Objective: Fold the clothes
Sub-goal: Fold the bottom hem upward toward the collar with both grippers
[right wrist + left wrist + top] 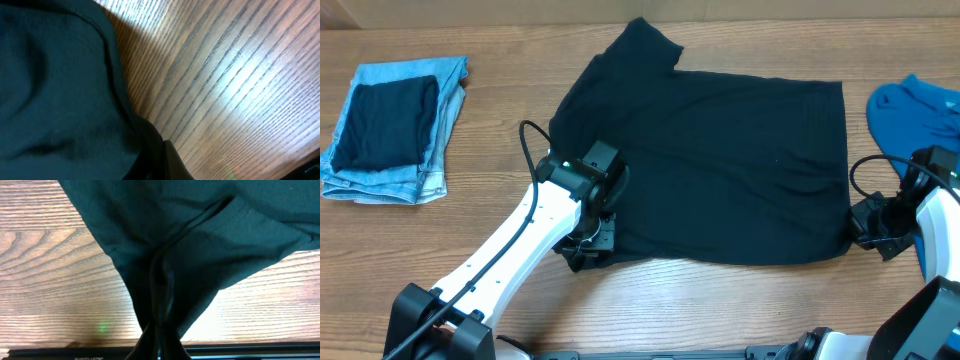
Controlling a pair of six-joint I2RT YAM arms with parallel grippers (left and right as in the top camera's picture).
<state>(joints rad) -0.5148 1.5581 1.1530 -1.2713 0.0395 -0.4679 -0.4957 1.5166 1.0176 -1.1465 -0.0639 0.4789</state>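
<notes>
The black T-shirt (720, 160) lies spread across the middle of the wooden table (720, 310). Folded jeans (395, 175) sit at the left and a blue garment (920, 115) at the right. The left gripper (582, 252) is clamped on the shirt's near-left corner, and the right gripper (857, 223) is clamped on its near-right corner.

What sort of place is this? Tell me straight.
Likely a robot-training workbench, not a home: a wood-grain table, a white robot arm gripping a spread black T-shirt, folded jeans aside.
</notes>
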